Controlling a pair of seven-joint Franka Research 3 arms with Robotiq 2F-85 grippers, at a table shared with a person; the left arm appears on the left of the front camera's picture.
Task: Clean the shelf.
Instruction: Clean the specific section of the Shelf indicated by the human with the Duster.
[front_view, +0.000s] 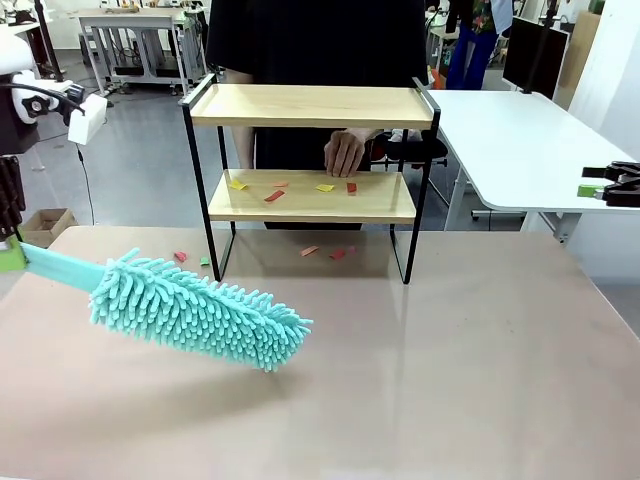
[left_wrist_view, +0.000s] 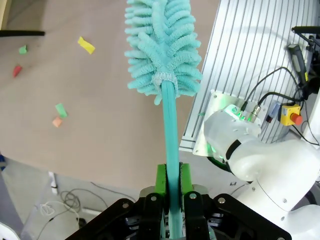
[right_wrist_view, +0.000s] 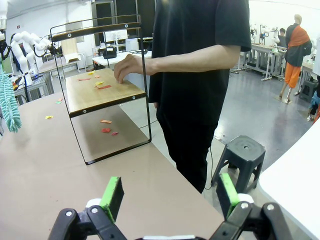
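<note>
A grey stool (right_wrist_view: 245, 150) stands on the floor. A white desk (front_view: 520, 150) stands at right, a cardboard box (front_view: 45, 225) at left.

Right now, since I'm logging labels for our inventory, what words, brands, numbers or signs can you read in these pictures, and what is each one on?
There is no readable text.
The shelf, the duster and the paper scraps bear no print.
The yellow button box: any marking is too small to read.
The person's dark shirt: plain, with no logo visible.
</note>
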